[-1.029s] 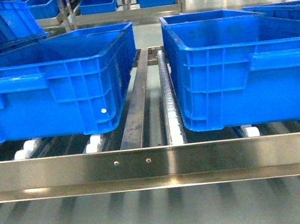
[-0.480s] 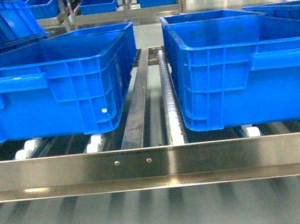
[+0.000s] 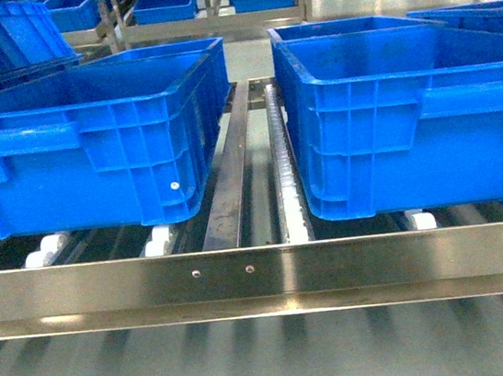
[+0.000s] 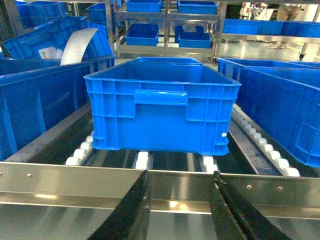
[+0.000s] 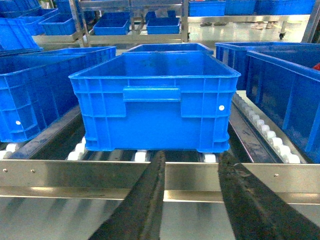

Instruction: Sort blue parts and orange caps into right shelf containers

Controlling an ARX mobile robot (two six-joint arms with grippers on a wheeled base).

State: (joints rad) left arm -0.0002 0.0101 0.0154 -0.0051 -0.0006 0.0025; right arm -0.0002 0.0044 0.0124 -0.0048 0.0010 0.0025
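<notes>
Left hand (image 4: 181, 200) agape, empty | containers (image 3: 87, 135) bright blue, ribbed

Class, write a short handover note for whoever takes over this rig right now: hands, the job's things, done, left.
Left hand: open, empty, facing the left crate.
Right hand: open, empty, facing the right crate.
Both crates sit on the shelf behind its front rail.
No blue parts or orange caps show in any view; crate contents cannot be seen.
Done: nothing confirmable. Left: find, sort the parts.
</notes>
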